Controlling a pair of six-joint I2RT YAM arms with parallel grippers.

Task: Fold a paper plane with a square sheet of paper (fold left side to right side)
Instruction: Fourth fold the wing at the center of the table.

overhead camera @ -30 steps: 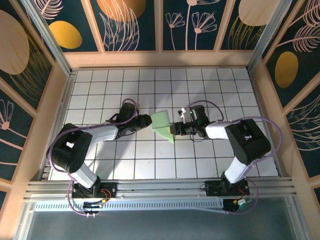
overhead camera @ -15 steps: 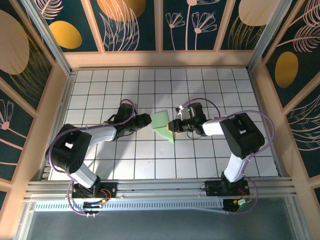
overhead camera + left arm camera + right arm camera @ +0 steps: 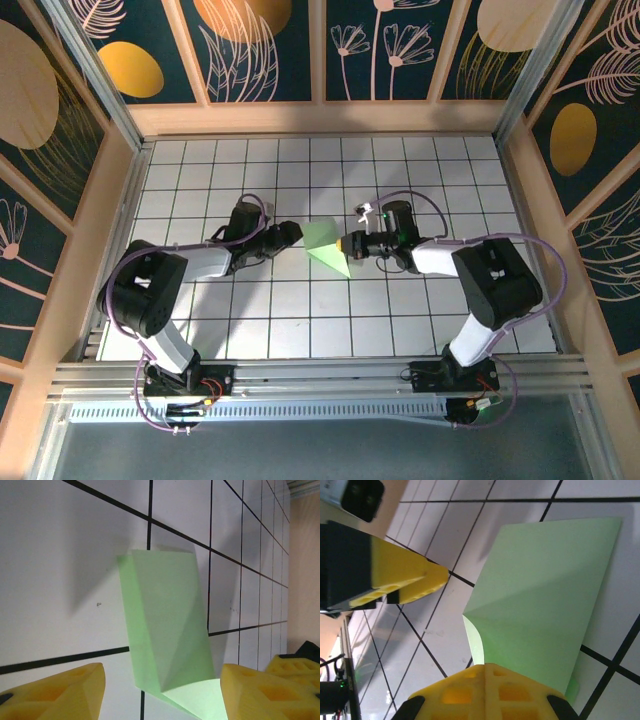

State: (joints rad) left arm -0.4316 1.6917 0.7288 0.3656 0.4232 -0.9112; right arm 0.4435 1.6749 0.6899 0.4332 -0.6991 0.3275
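Note:
The sheet of paper [image 3: 324, 243] is light green, folded with creases into a pointed shape, and lies mid-table. My right gripper [image 3: 345, 243] is shut on its right edge. In the right wrist view the closed yellow jaws of the right gripper [image 3: 486, 669] pinch the paper [image 3: 545, 600], which curls up at the grip. My left gripper [image 3: 293, 236] stands open just left of the paper. In the left wrist view its left gripper [image 3: 162, 694] straddles the near end of the paper [image 3: 165, 615] without touching it.
The white gridded table [image 3: 420, 170] is boxed in by wooden walls [image 3: 320, 118] at the back and both sides. An aluminium rail [image 3: 320, 375] runs along the near edge by the arm bases. The left arm's yellow finger [image 3: 415, 580] faces the right wrist camera.
The right gripper has closed on the paper's right edge. The left gripper has opened wider. The paper has shifted a little.

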